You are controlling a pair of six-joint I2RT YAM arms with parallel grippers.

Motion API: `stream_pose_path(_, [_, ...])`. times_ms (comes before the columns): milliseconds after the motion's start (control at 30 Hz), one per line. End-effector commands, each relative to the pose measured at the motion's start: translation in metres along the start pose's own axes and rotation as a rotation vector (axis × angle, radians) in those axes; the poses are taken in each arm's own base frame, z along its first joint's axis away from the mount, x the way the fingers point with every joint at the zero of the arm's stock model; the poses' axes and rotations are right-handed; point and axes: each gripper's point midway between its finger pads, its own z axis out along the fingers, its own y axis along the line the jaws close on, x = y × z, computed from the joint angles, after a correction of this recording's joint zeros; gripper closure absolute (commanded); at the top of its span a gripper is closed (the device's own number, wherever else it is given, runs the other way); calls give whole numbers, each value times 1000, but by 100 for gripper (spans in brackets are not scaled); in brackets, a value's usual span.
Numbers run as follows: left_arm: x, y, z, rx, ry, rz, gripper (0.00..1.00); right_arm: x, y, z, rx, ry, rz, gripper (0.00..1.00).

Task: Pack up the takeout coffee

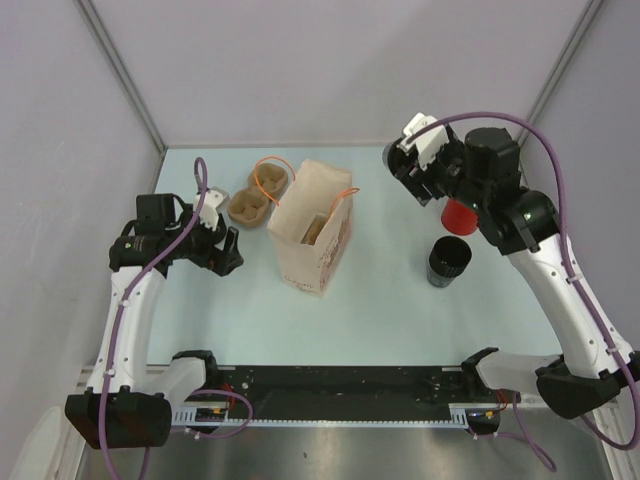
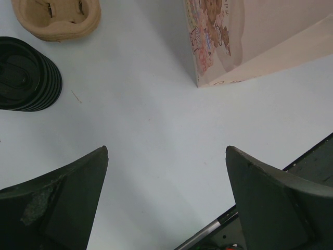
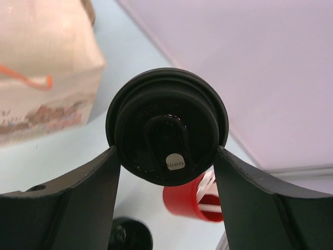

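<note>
Where the right tool (image 3: pixel 166 152) is clamped on the takeout coffee (image 3: pixel 166 130), the lid faces the wrist camera, the cup's axis running along the fingers (image 3: pixel 78 198). That is upper right in the top view, close to the bench's (image 1: pixel 390 300) far edge, with the red cup (image 1: pixel 460 215) just below. Bare bench separates it from the paper bag (image 1: pixel 312 230) at centre. The left tool (image 2: pixel 166 151) gapes, holding nothing.

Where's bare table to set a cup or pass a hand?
Free: near strip between paper bag and arm bases; gap between bag and tall black cup. Crowded: carrier beside bag, left fingers near; red cup under right arm, right fingers holding takeout coffee.
</note>
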Motion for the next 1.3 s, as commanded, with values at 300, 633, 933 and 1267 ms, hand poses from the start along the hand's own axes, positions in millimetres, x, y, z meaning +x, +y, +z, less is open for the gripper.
stream_pose_path(300, [-4, -3, -3, 0, -42, -17, 1, -120, 37, 33, -138, -230, 27, 61])
stream_pose_path(633, [-3, -4, -3, -3, -51, -13, 0, -100, 130, 56, -417, -121, 13, 61])
stream_pose_path(933, [-3, -4, -4, -15, -62, -6, 1, -86, 166, 70, -533, -26, 25, 61])
stream_pose_path(1267, [-7, 3, -14, -88, -104, 15, 0, -74, 192, 100, -594, 66, 77, 62])
